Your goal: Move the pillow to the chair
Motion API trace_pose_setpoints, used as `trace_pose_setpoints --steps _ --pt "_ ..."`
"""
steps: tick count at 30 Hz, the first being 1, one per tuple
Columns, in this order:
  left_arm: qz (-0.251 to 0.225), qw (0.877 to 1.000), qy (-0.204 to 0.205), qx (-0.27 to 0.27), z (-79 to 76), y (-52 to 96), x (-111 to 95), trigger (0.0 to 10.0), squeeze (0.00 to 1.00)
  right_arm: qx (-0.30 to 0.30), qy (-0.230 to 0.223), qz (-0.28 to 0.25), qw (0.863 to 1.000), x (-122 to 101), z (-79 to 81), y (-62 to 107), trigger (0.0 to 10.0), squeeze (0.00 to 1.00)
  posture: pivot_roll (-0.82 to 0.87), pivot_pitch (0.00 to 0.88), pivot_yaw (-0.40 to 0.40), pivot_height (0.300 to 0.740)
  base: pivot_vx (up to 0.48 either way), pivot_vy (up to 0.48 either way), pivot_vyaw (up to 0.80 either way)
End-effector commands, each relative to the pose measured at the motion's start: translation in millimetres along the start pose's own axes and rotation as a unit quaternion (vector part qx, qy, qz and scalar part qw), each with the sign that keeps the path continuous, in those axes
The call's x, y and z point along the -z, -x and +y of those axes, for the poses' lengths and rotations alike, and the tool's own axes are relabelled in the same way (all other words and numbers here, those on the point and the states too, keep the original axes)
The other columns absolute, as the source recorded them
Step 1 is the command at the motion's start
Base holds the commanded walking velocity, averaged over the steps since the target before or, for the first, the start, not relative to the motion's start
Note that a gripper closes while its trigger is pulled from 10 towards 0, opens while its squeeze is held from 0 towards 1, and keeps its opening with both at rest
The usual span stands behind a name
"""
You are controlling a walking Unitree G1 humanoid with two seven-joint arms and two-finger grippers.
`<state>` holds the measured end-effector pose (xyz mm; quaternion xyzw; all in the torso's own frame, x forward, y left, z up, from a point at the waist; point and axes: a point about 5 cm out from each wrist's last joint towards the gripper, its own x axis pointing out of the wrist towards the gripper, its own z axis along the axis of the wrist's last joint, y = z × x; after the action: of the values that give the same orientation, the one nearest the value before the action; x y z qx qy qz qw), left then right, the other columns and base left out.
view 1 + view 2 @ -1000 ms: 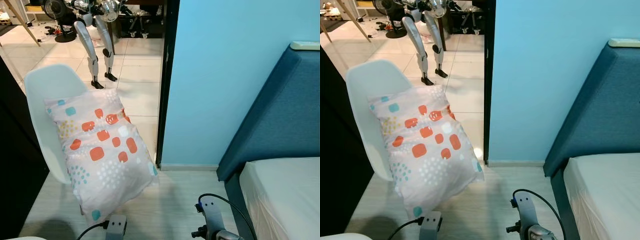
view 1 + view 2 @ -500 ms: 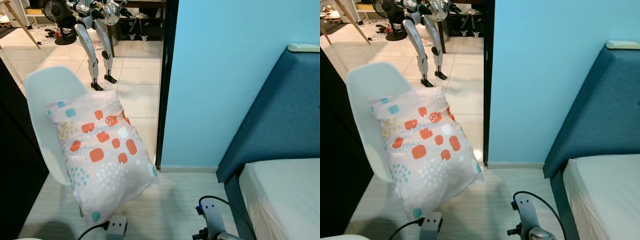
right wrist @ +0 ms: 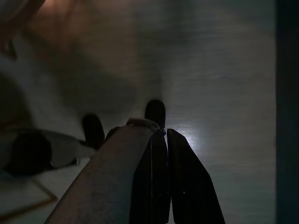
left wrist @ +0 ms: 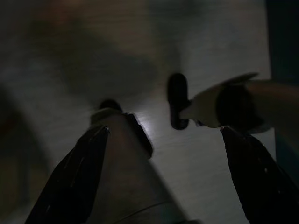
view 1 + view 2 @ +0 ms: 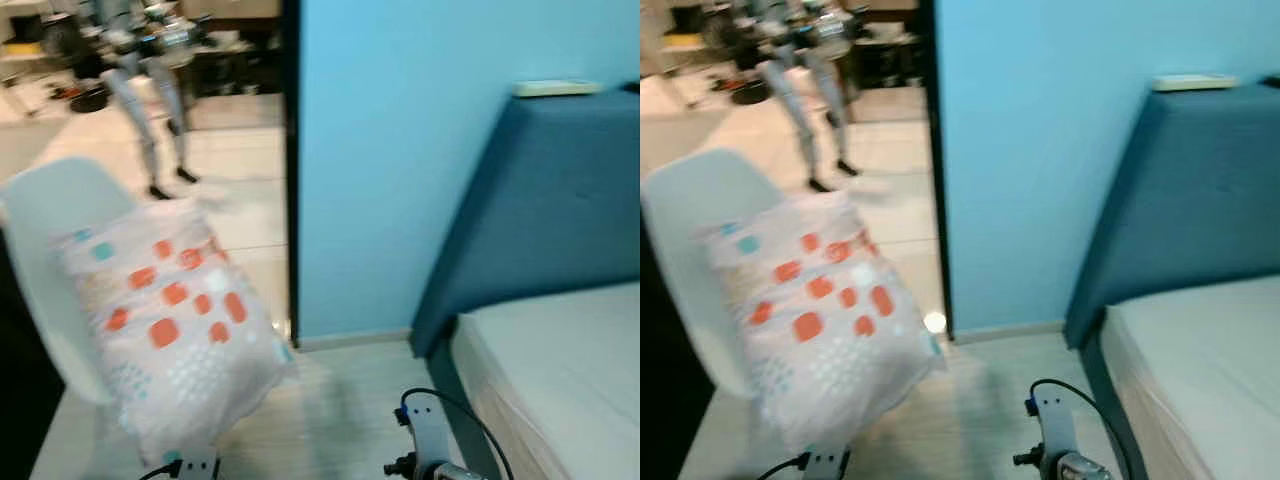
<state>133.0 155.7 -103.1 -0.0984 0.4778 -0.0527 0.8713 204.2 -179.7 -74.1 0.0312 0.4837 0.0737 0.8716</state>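
So the whole head view has slid since the last frame and gone blurry. That's the camera turning, not the stuff moving: the pillow sits on the chair same as before, just further left in the picture, and more of the bed shows on the right.

Nearest, both arms hang low at the bottom edge of the eye views. The left tool [image 4: 159, 154] points at the pale wood-look floor [image 5: 340, 400] with its two black fingers spread wide, and the robot's own leg and feet show between them. The right tool [image 3: 167, 140] has its fingers pressed together, nothing between them, aimed at the same floor beside the leg. Both wrist views are dark.

A bit further out, the pillow [image 5: 165, 320], white with orange and teal patches, lies tilted on the seat of the white chair [image 5: 45, 260], leaning on its back and hanging over the front edge. On the right is the bed [image 5: 560, 370], light mattress with a dark blue headboard [image 5: 550, 210] against the light blue wall [image 5: 400, 150].

Farthest, through the doorway, a tiled floor [image 5: 880, 150] with another silver humanoid robot [image 5: 805, 70] standing there, smeared by the blur.
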Motion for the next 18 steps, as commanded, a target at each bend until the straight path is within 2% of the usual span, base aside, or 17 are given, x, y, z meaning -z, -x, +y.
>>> trace_pose_setpoints --steps 1,4,6,8,9,11,13,15,17,18 --pt "-0.001 1.0 0.025 -0.012 -0.5 -1.8 -3 10.0 0.0 -0.024 -0.003 0.004 1.0 3 10.3 -2.0 10.0 0.0 -0.09 0.046 -0.02 0.733 0.0 0.0 -0.76" --pt "-0.013 0.999 0.028 -0.018 0.0 -3.9 -13 10.0 0.0 -0.037 0.018 0.016 0.999 10 19.1 -3.4 10.0 0.0 -0.08 0.041 -0.027 0.733 0.0 0.0 -0.76" --pt "-0.03 0.999 0.012 -0.02 -3.0 -7.4 -27 10.0 0.0 -0.039 0.054 0.038 0.997 21 23.9 -3.5 10.0 0.0 -0.07 0.058 -0.031 0.733 0.0 0.0 -0.76" --pt "-0.043 0.999 0.002 -0.016 -5.3 -9.2 -36 10.0 0.0 -0.04 0.058 0.045 0.996 25 24.8 -3.1 10.0 0.0 -0.06 0.06 -0.033 0.733 0.0 0.0 -0.76" --pt "-0.05 0.999 -0.01 -0.01 -7.2 -10.1 -41 10.0 0.0 -0.044 0.056 0.045 0.996 26 25.4 -3.1 10.0 0.0 -0.05 0.063 -0.038 0.733 0.0 0.0 -0.76" --pt "-0.066 0.995 -0.078 0.006 -13.2 -12.5 -56 10.0 0.0 -0.057 0.062 0.047 0.995 26 27.2 -3.0 10.0 0.0 -0.03 0.082 -0.057 0.733 0.0 0.0 -0.76" --pt "-0.07 0.994 -0.088 0.007 -13.9 -12.8 -59 10.0 0.0 -0.058 0.063 0.048 0.995 26 26.9 -2.9 10.0 0.0 -0.03 0.082 -0.057 0.733 0.0 0.0 -0.76" --pt "-0.084 0.992 -0.093 0.004 -12.8 -13.0 -67 10.0 0.0 -0.057 0.075 0.055 0.994 28 25.3 -2.4 10.0 0.0 -0.01 0.087 -0.061 0.733 0.0 0.0 -0.76" --pt "-0.099 0.989 -0.11 -0.02 -0.9 -10.2 -75 10.0 0.0 -0.053 0.088 0.062 0.993 31 23.2 -1.6 10.0 0.0 0.0 0.07 -0.064 0.733 0.0 0.0 -0.76" --pt "-0.107 0.99 -0.082 -0.03 6.2 -8.3 -77 10.0 0.0 -0.053 0.082 0.061 0.993 32 23.0 -1.6 10.0 0.0 0.01 0.057 -0.069 0.733 0.0 0.0 -0.76"
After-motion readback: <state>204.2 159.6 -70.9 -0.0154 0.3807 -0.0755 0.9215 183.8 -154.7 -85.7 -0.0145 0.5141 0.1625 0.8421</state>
